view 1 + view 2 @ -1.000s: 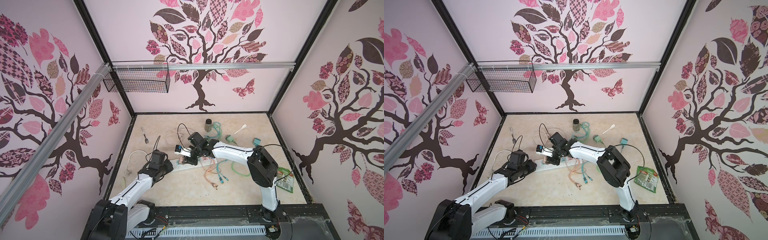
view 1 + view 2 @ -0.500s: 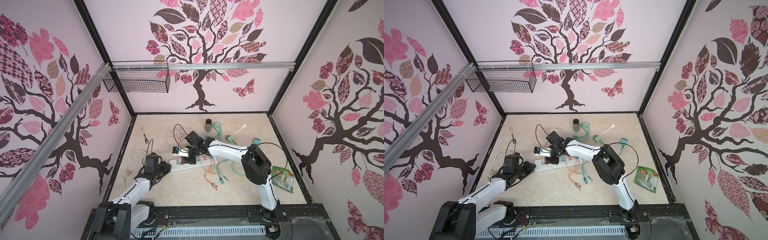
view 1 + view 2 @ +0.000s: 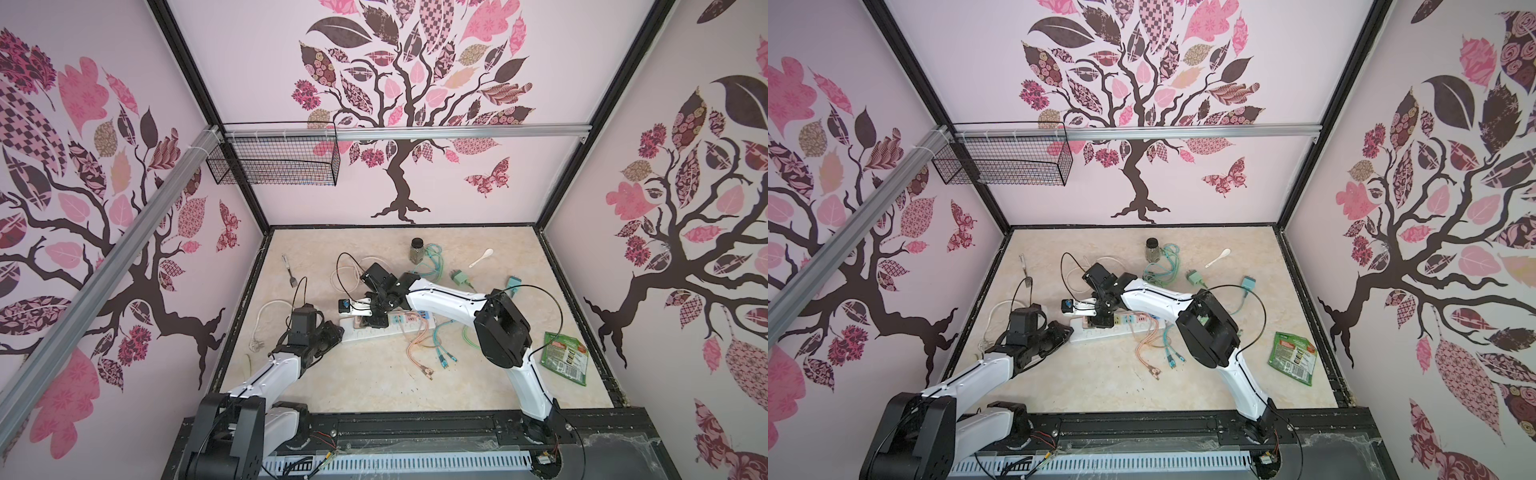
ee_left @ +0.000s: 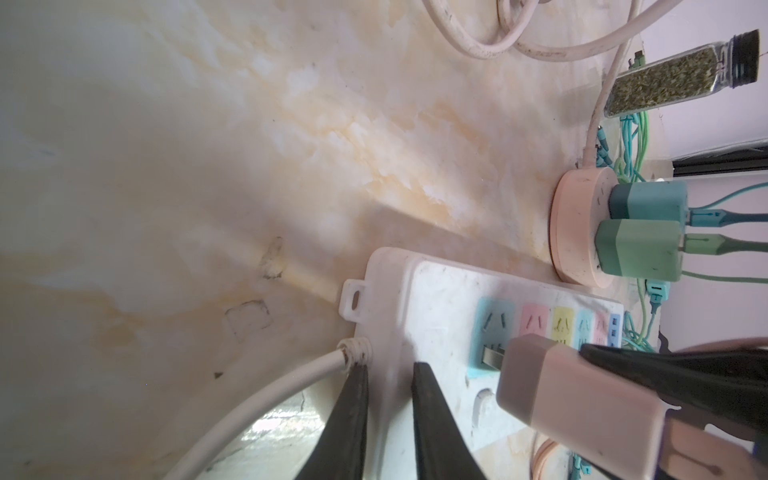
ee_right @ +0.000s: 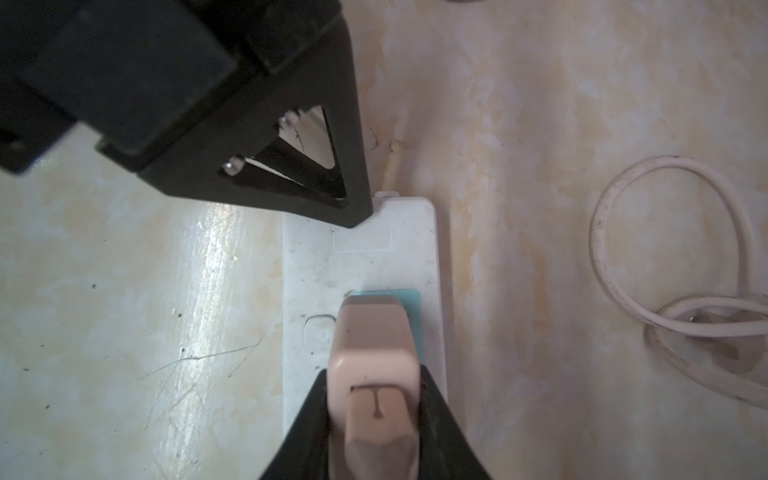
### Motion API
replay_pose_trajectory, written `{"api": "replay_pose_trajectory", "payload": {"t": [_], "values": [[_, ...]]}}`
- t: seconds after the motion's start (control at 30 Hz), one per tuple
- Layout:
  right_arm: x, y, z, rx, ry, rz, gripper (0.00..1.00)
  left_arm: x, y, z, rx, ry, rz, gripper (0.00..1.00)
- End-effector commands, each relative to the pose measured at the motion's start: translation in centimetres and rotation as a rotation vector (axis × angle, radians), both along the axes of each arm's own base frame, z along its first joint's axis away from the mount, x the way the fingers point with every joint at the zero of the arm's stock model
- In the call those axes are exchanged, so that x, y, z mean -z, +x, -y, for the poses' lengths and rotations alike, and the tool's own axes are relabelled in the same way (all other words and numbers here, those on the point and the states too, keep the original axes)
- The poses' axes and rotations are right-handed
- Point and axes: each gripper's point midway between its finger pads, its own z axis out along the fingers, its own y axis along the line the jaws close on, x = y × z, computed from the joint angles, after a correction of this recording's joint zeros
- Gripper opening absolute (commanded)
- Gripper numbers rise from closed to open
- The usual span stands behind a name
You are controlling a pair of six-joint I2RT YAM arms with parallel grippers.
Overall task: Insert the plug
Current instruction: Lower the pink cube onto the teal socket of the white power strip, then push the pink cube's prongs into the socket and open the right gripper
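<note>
Over marbled table's (image 3: 374, 386) middle, clamping pink plug (image 5: 374, 340) in right gripper (image 5: 372, 370), holding its prong at strip's (image 4: 436, 299) blue socket (image 4: 494, 328). Pinching strip's cord end with left gripper (image 4: 386, 368), jaws barely apart.

Top pair: mounted high over the robot's base edge, tilted down and forward, far off; both top views take in the whole bench (image 3: 374, 374) up to the back wall (image 3: 519, 187).
Left wrist: low and very near, looking lengthwise along the power strip (image 4: 436, 299), with the left claw (image 4: 388, 370) at the frame edge.
Right wrist: straight down, close over the strip's cord end, with the right claw (image 5: 372, 374) at the frame edge.
Wrist overlap: the strip's cord end and the pink plug (image 4: 561, 386).
All four: the power strip.
</note>
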Motion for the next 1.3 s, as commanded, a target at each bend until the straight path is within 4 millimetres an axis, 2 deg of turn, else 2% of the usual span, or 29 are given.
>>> {"api": "replay_pose_trajectory", "payload": {"t": [0.0, 0.37, 0.83, 1.27], "values": [[3.6, -0.9, 0.7, -0.028, -0.116, -0.015, 0.25, 0.8, -0.5, 0.1, 0.021, 0.012, -0.031, 0.21], [4.1, -0.4, 0.8, -0.034, -0.174, 0.001, 0.26, 1.0, -0.4, 0.1, 0.022, 0.015, -0.033, 0.18], [7.1, -0.6, 1.6, -0.033, -0.242, -0.021, 0.26, 1.3, -0.6, 0.0, 0.009, 0.013, -0.034, 0.16], [10.2, -0.6, 3.1, -0.026, -0.348, -0.031, 0.26, 1.0, -0.6, -0.2, -0.001, 0.018, -0.024, 0.16]]}}
